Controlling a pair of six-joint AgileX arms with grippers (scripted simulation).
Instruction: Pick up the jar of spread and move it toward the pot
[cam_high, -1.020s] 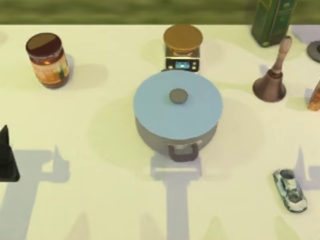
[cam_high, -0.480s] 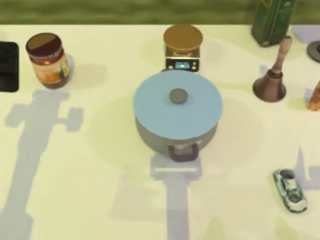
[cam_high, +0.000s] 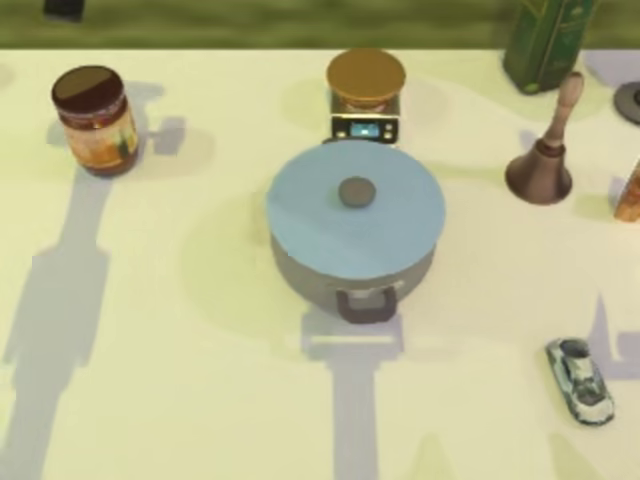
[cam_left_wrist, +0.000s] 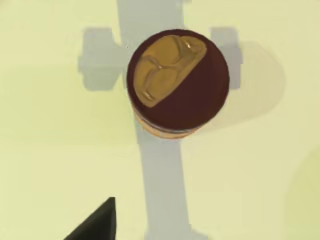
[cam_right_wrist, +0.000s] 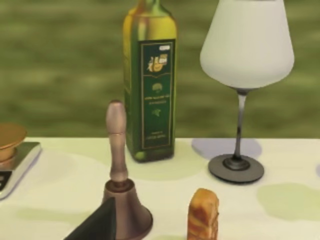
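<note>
Directly beneath my left gripper (cam_left_wrist: 95, 222), whose opening I cannot tell, stands the upright brown-lidded glass jar of spread (cam_high: 94, 120), far left of the grey blue-lidded pot (cam_high: 355, 228).

One jar of spread (cam_high: 93, 120), one pot (cam_high: 355, 232), one scale (cam_high: 365, 97), one bell (cam_high: 545, 150), one bottle (cam_high: 545, 40), one wine glass (cam_right_wrist: 245, 75), one toy car (cam_high: 580, 382).

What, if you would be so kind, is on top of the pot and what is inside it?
A pale blue lid with a grey knob sits on the pot, covering the whole opening. Because the lid is closed, the inside cannot be seen.
</note>
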